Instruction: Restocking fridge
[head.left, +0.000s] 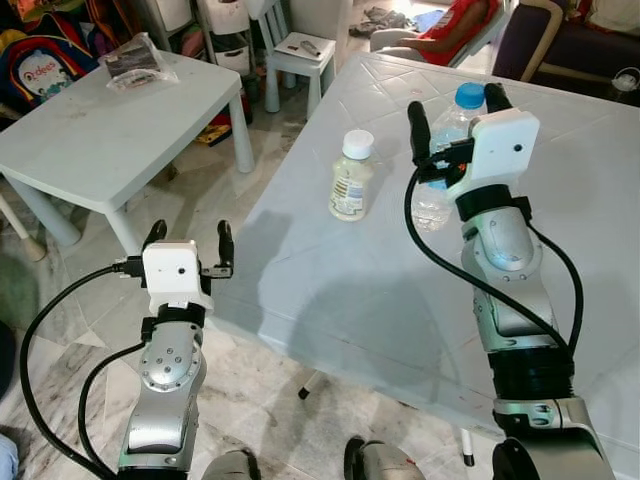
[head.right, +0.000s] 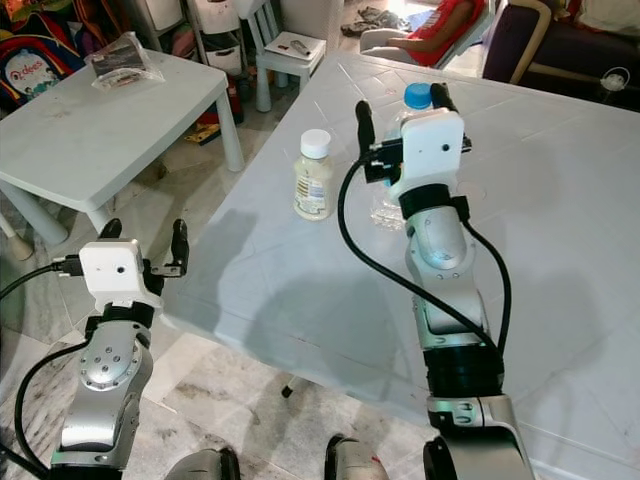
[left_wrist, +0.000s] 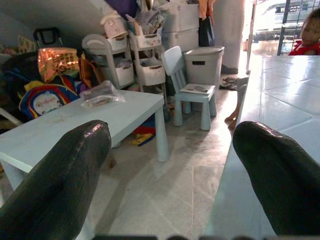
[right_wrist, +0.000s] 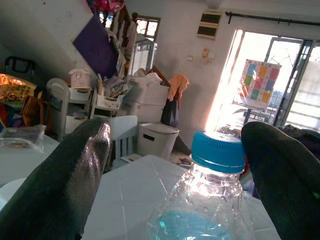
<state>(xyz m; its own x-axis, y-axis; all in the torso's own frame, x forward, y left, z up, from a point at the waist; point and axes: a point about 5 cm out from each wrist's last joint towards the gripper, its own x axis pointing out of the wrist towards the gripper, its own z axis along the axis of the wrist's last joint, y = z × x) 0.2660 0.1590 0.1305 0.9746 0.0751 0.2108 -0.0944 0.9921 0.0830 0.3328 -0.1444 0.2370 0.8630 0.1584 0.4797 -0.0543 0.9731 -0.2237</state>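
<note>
The clear water bottle (head.left: 440, 150) with a blue cap stands on the large pale table (head.left: 330, 300), toward its far middle, and the right gripper (head.left: 455, 110) sits around its upper part with fingers spread wide, one on each side, not pressing the plastic as far as the right wrist view shows; there the blue cap (right_wrist: 218, 151) rises between the two black fingers (right_wrist: 70, 175) with a gap visible only on the left. The white camera housing and wrist hide most of the bottle's right side, so only the cap, the left shoulder and part of the lower body can be seen. Just left of it, apart from it, stands a small cream bottle with a white cap (head.left: 351, 176), upright; its label print is too small to read. The tabletop nearer the robot is bare up to its near edge. The left gripper (head.left: 190, 243) hangs off the table's left edge over the tiled floor (head.left: 260, 380), fingers parted and holding nothing. Farther left is a low white table (head.left: 100, 150) carrying a clear plastic packet (head.left: 138, 62), with an aisle of floor between the two tables. A small white chair (head.left: 298, 55) stands beyond, and a person in red (head.left: 450, 30) sits at the far edge, cut off by the frame.
</note>
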